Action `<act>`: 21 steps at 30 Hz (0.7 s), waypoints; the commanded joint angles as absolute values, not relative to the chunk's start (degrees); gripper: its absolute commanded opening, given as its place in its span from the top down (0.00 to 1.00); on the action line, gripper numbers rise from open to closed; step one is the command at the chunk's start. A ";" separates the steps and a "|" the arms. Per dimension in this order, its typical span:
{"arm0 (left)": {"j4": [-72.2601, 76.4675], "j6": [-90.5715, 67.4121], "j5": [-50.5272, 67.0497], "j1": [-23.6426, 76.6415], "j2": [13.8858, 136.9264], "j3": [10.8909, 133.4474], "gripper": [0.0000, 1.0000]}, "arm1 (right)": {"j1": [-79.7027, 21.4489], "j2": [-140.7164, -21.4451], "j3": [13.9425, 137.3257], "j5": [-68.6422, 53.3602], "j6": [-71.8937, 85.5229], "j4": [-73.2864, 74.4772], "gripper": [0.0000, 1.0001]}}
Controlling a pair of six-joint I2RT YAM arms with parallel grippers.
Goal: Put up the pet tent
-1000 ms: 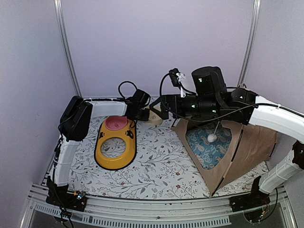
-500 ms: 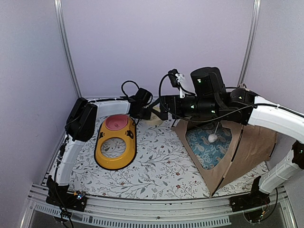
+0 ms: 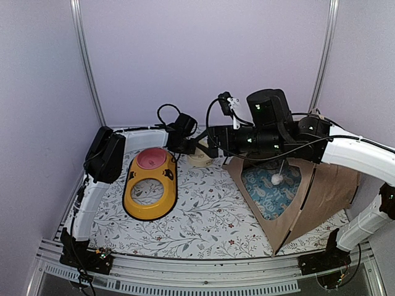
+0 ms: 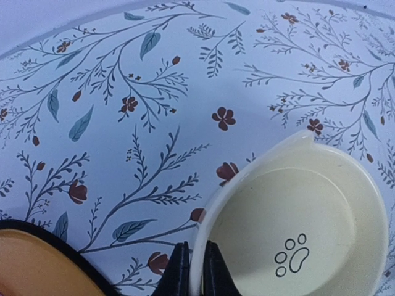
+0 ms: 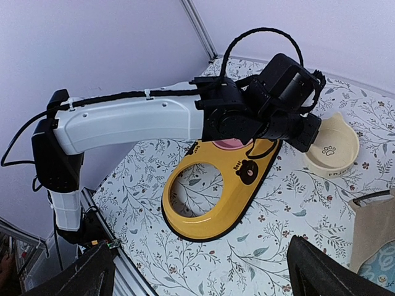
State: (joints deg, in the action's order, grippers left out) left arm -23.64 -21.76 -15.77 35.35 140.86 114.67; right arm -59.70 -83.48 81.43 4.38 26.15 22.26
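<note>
The pet tent (image 3: 324, 188) is beige fabric and stands at the right of the table with its opening facing left. A white pom-pom (image 3: 276, 179) hangs in the opening, and one beige corner (image 5: 373, 225) shows in the right wrist view. My right gripper (image 5: 203, 271) is open with nothing between its fingers. It hovers left of the tent, above the table's middle (image 3: 213, 140). My left gripper (image 4: 196, 258) is shut on the near rim of a cream bowl (image 4: 296, 228) with a paw print. That bowl rests on the table at the back (image 3: 200, 158).
A yellow oval tray (image 3: 150, 188) lies at the left, with a pink bowl (image 3: 151, 160) in its far hole and its near hole empty. A light blue patterned mat (image 3: 271, 192) lies inside the tent. Purple walls close in at the back and sides.
My left arm has reached further right to the cream bowl, and its jaws have closed onto the rim. The right arm has barely moved.
</note>
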 commanded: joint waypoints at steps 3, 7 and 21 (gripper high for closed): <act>-24.91 -17.89 -14.61 35.35 133.92 111.63 1.00 | -60.21 -83.13 81.01 4.98 26.50 21.09 0.01; -22.95 -17.89 -13.07 35.51 128.20 107.15 1.00 | -60.16 -82.94 80.79 5.66 26.22 20.85 0.01; -17.40 -21.54 -11.35 36.21 106.11 84.26 1.00 | -60.00 -83.62 81.22 8.43 23.06 20.64 0.01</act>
